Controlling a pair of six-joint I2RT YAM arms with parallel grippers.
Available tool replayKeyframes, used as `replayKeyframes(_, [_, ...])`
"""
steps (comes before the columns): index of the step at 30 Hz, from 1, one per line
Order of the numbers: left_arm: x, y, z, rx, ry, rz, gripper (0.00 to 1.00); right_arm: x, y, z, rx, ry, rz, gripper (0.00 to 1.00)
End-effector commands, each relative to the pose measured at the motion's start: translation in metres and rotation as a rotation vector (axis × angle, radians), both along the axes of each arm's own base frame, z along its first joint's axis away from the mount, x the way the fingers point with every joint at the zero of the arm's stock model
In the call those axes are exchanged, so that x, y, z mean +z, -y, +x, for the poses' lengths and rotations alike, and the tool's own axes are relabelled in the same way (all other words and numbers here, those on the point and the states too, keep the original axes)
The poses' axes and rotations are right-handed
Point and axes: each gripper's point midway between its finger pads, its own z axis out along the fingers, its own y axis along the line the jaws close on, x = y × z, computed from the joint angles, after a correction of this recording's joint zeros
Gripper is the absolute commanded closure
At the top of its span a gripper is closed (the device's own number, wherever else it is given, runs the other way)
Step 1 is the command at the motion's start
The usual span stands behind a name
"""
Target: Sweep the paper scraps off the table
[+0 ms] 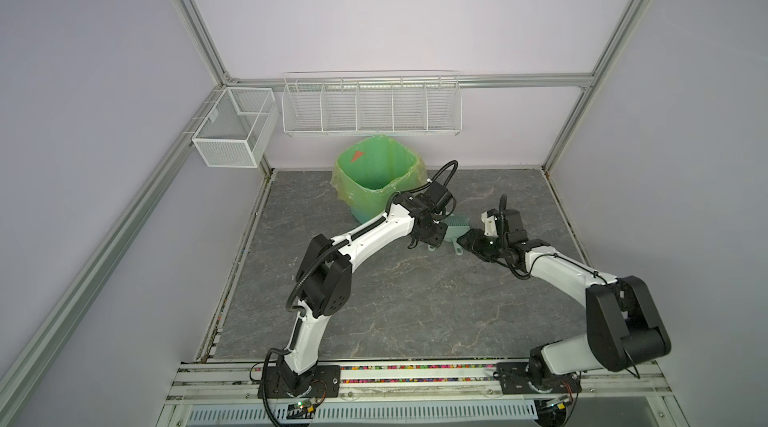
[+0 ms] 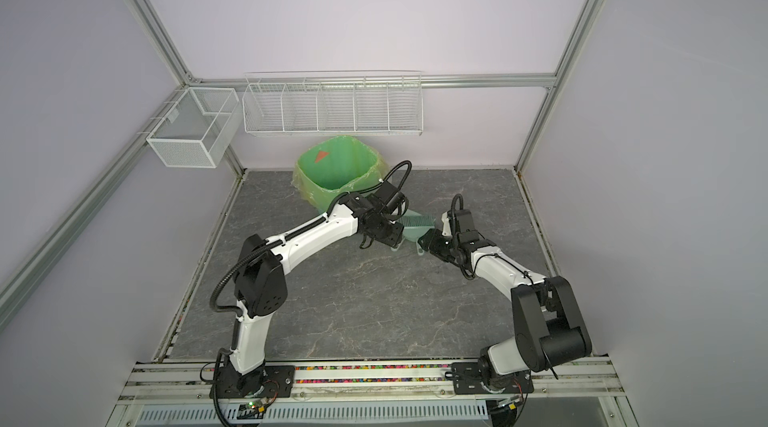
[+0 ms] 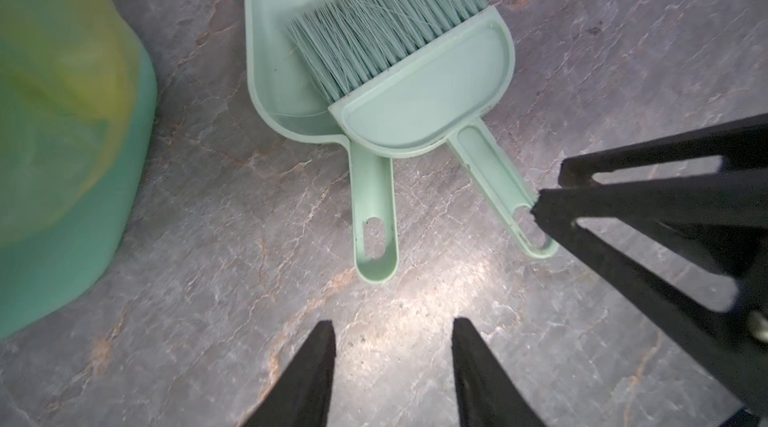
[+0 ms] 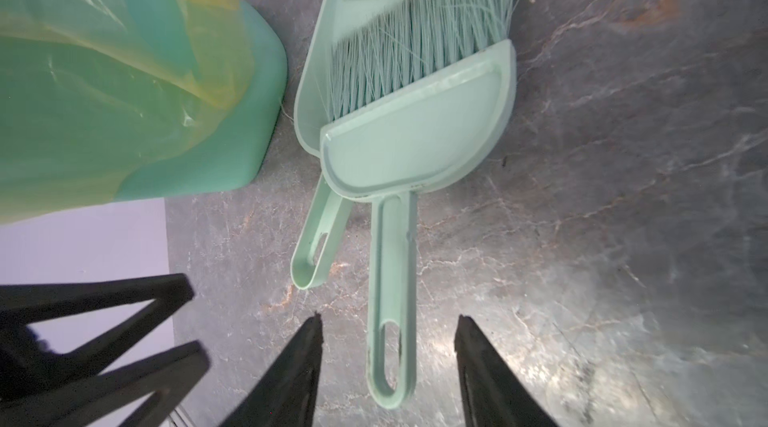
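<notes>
The dustpan (image 3: 274, 51) and brush (image 3: 428, 96) look smooth plastic, the table (image 3: 208, 238) matt veined stone.

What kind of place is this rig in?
Probably a lab robot test cell, not a home: aluminium frame rails around plain walls, two arms bolted to a front rail, and a staged table with bin, brush and dustpan.

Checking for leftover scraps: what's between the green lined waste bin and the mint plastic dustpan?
Nothing but bare dark grey veined table between the green lined bin and the mint dustpan, seen in the left wrist view.
</notes>
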Motion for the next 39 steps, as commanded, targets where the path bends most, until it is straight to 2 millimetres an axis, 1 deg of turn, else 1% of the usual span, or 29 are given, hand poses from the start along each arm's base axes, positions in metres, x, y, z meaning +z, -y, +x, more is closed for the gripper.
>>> replayKeyframes(1, [0.032, -0.005, -0.007, 0.012, 0.061, -0.051, 0.49, 0.01, 0.007, -0.007, 0.008, 0.0, -0.056, 0.41])
replayKeyframes(6, [0.062, -0.023, -0.027, 0.022, 0.132, -0.107, 0.39, 0.023, 0.02, -0.012, -0.006, 0.02, -0.106, 0.31])
replayKeyframes(9, [0.074, -0.037, -0.039, 0.03, 0.183, -0.148, 0.32, 0.032, 0.031, -0.016, -0.019, 0.042, -0.143, 0.24])
replayKeyframes(11, [0.077, -0.048, -0.045, 0.043, 0.215, -0.168, 0.26, 0.039, 0.04, -0.018, -0.035, 0.056, -0.168, 0.19])
replayKeyframes(13, [0.073, -0.065, -0.048, 0.084, 0.237, -0.152, 0.21, 0.044, 0.048, -0.021, -0.054, 0.069, -0.186, 0.14])
replayKeyframes(14, [0.069, -0.075, -0.049, 0.107, 0.245, -0.131, 0.18, 0.048, 0.052, -0.022, -0.062, 0.084, -0.186, 0.13])
replayKeyframes(15, [0.064, -0.084, -0.05, 0.123, 0.251, -0.103, 0.01, 0.052, 0.055, -0.024, -0.073, 0.1, -0.187, 0.09])
replayKeyframes(16, [0.06, -0.092, -0.051, 0.146, 0.251, -0.078, 0.01, 0.056, 0.056, -0.026, -0.077, 0.117, -0.189, 0.01])
replayKeyframes(17, [0.056, -0.102, -0.052, 0.173, 0.259, -0.054, 0.01, 0.061, 0.058, -0.028, -0.083, 0.137, -0.193, 0.02])
replayKeyframes(18, [0.053, -0.112, -0.053, 0.201, 0.268, -0.033, 0.01, 0.065, 0.061, -0.03, -0.09, 0.151, -0.204, 0.05])
replayKeyframes(19, [0.05, -0.12, -0.054, 0.217, 0.278, -0.015, 0.01, 0.068, 0.074, -0.03, -0.129, 0.155, -0.217, 0.07])
replayKeyframes(22, [0.049, -0.146, -0.055, 0.295, 0.33, 0.014, 0.01, 0.077, 0.085, -0.034, -0.147, 0.181, -0.245, 0.09])
replayKeyframes(26, [0.052, -0.176, -0.054, 0.344, 0.429, 0.039, 0.01, 0.087, 0.101, -0.039, -0.178, 0.204, -0.292, 0.1])
replayKeyframes(31, [0.057, -0.234, -0.04, 0.49, 0.563, 0.112, 0.01, 0.103, 0.129, -0.042, -0.27, 0.243, -0.403, 0.12])
replayKeyframes(33, [0.061, -0.26, -0.035, 0.579, 0.606, 0.102, 0.01, 0.108, 0.142, -0.045, -0.318, 0.256, -0.453, 0.11])
replayKeyframes(34, [0.061, -0.268, -0.034, 0.606, 0.616, 0.092, 0.01, 0.11, 0.148, -0.046, -0.342, 0.263, -0.474, 0.11])
replayKeyframes(35, [0.067, -0.285, -0.032, 0.669, 0.654, 0.099, 0.01, 0.111, 0.155, -0.048, -0.373, 0.269, -0.499, 0.11])
replayKeyframes(36, [0.07, -0.297, -0.032, 0.716, 0.677, 0.091, 0.01, 0.112, 0.161, -0.05, -0.399, 0.275, -0.519, 0.11])
replayKeyframes(39, [0.079, -0.321, -0.032, 0.805, 0.752, 0.058, 0.01, 0.114, 0.173, -0.053, -0.451, 0.307, -0.557, 0.11])
